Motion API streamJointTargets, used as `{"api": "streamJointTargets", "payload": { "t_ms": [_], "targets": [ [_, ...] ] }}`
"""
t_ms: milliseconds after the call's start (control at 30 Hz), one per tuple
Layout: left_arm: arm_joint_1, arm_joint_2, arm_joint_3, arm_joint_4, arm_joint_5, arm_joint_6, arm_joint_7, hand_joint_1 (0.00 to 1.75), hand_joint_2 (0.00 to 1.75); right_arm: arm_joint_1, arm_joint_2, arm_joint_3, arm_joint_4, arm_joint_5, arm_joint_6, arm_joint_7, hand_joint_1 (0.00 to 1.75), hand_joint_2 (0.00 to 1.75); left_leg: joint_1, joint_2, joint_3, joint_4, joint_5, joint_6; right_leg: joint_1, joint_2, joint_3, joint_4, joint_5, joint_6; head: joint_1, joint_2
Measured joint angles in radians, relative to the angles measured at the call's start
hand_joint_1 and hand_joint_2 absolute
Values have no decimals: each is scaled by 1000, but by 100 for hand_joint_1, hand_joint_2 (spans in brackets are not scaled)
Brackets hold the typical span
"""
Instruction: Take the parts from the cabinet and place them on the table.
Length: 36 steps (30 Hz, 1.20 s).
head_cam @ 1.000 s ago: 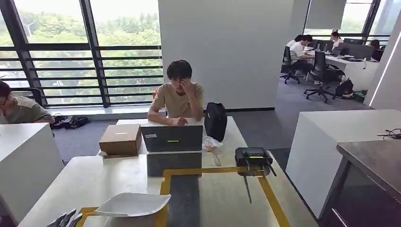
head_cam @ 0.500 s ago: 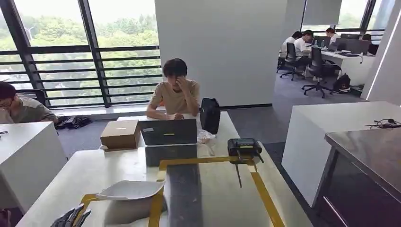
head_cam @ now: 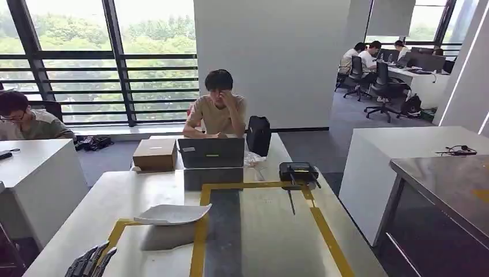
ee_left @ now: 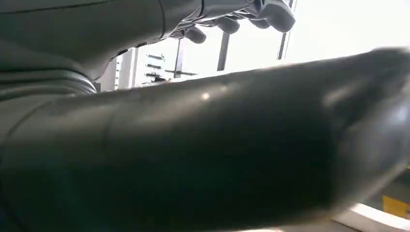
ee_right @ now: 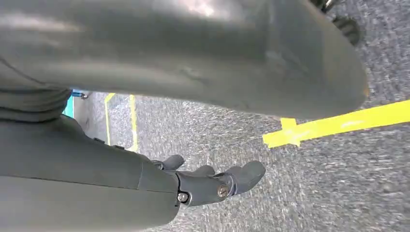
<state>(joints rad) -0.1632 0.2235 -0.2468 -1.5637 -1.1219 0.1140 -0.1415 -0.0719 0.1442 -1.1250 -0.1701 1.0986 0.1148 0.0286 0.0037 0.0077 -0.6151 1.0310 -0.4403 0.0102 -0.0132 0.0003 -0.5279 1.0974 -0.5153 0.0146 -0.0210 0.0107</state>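
One white part was seen lying on the worktop. Left hand, cut off at the frame edge, and right hand showed fingers spread, nothing held.

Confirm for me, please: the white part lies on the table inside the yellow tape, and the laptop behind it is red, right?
Not quite. In the head view the laptop is dark grey, not red. The white part does lie on the table inside the yellow tape.
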Motion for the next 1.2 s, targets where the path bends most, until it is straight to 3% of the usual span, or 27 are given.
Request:
{"api": "streamJointTargets", "payload": {
  "t_ms": [33,100,167,200,233,300,333,367,400,467,500,533,567,667,700,733,800,833,867,900,933,967,1000,1033,1067,1167,1200],
  "targets": [
    [-1,0,0,0,0,0,-2,0,0,-1,0,0,0,1,0,0,0,0,-5,0,-10,7,5,-7,7,1,46,-80,-38,-8,1,0],
    [-8,-1,0,6,0,0,-3,0,0,-1,0,0,0,2,0,-2,0,0,-2,3,-9,4,19,-20,10,2,30,-80,-32,-15,0,0],
    [-11,-1,-1,9,0,0,-3,0,0,0,1,0,0,2,2,-2,0,0,-4,2,-15,-5,38,-35,7,0,19,-85,-12,-31,-1,0],
    [-11,-1,0,11,0,0,-3,0,0,-2,2,0,0,2,2,-2,0,0,1,-3,-24,5,18,-38,3,-6,9,-89,3,-40,-1,0],
    [-11,-1,0,13,0,0,-3,0,0,-3,1,0,0,2,2,0,0,0,0,-4,-42,41,-40,-42,2,-7,-6,-91,14,-50,-4,0],
    [-12,-1,0,18,0,0,-3,0,0,-2,1,0,0,3,0,-1,0,0,4,-4,-72,176,-151,-52,4,-8,-34,-90,37,-51,-5,0],
    [-11,-1,0,19,0,0,-3,0,0,-2,1,0,0,3,0,-1,0,0,5,-4,-84,243,-181,-55,4,-8,-48,-89,48,-51,-5,0],
    [-11,-1,0,23,0,0,-3,0,0,-2,1,0,0,3,0,-2,0,0,5,-4,-84,288,-181,-57,4,-9,-59,-87,60,-50,-5,0],
    [-11,-1,-1,25,1,0,-2,0,0,-2,1,0,0,3,0,-3,0,0,6,-4,-67,290,-151,-58,4,-10,-76,-85,72,-48,-5,0],
    [-13,-3,0,26,1,0,-2,0,0,-2,1,0,0,3,0,-5,0,0,7,-4,26,179,-74,-54,4,-10,-106,-80,92,-41,-5,0],
    [-16,-3,0,26,2,0,-3,0,0,-3,2,0,0,3,0,-5,0,0,7,-5,91,89,-68,-50,4,-9,-115,-75,101,-37,-5,0],
    [-21,-4,0,27,2,0,-3,0,0,-3,2,0,0,5,1,-6,0,0,6,-5,146,0,-115,-46,7,-9,-122,-72,108,-31,-5,0],
    [-23,-5,0,27,4,0,-4,0,0,-2,1,0,0,8,2,-10,0,0,0,-9,169,-30,-124,-36,7,-9,-123,-72,116,-25,-4,0],
    [-26,-5,0,35,11,0,-6,0,0,-1,2,0,0,9,4,-11,0,0,-5,-7,142,-28,-106,-9,5,-8,-124,-84,145,-2,-4,0],
    [-29,-7,0,40,12,0,-9,0,0,2,1,0,0,8,3,-11,0,0,2,-1,131,-32,-91,3,0,-7,-131,-77,137,3,-4,0],
    [-31,-10,0,43,12,0,-14,0,0,2,1,0,0,8,0,-13,0,0,1,1,117,-32,-79,9,0,-5,-144,-52,84,8,-3,0],
    [-32,-15,0,53,12,2,-22,0,0,3,2,0,0,8,-1,-13,0,0,0,1,92,-31,-54,17,0,-3,-178,76,-54,14,-1,0],
    [-34,-16,0,59,13,2,-26,0,0,2,2,0,0,8,-2,-14,0,0,-2,2,73,-28,-39,18,0,-3,-195,158,-95,16,0,0],
    [-36,-16,0,64,14,3,-27,0,0,1,2,0,0,8,-3,-15,0,0,-3,2,53,-24,-26,17,1,-2,-201,212,-98,17,0,0],
    [-37,-16,0,69,17,3,-28,0,0,1,2,0,0,8,-5,-16,0,0,-3,2,34,-20,-15,16,2,-2,-190,230,-72,16,0,0],
    [-38,-16,0,72,19,4,-29,0,0,1,1,0,0,8,-6,-18,0,0,-3,2,17,-14,-7,13,2,-2,-160,209,-36,14,0,0],
    [-39,-16,0,75,20,5,-29,0,0,1,1,0,0,8,-7,-17,0,0,-3,2,0,-8,2,11,2,-2,-108,148,1,11,0,0],
    [-40,-16,0,76,21,6,-29,0,0,1,1,0,0,8,-7,-17,0,0,-3,2,-14,-2,10,7,3,-2,-41,58,16,6,1,0],
    [-39,-16,0,74,21,8,-29,0,0,-2,0,0,0,8,-7,-14,0,0,-3,3,-23,4,16,2,6,0,23,-42,-29,-3,3,0],
    [-41,-16,0,74,21,9,-28,0,0,-2,0,0,0,8,-7,-15,0,0,-5,3,-26,6,23,-5,12,1,45,-83,-38,-9,3,0],
    [-41,-18,0,74,21,10,-28,0,0,-1,1,0,0,8,-9,-13,0,0,-2,5,-27,-11,54,-25,17,1,22,-81,-17,-29,5,1],
    [-41,-16,0,75,21,10,-27,0,0,1,2,0,0,8,-9,-12,0,0,-1,3,-34,-6,54,-30,5,-6,13,-93,2,-39,5,1]
  ]
}}
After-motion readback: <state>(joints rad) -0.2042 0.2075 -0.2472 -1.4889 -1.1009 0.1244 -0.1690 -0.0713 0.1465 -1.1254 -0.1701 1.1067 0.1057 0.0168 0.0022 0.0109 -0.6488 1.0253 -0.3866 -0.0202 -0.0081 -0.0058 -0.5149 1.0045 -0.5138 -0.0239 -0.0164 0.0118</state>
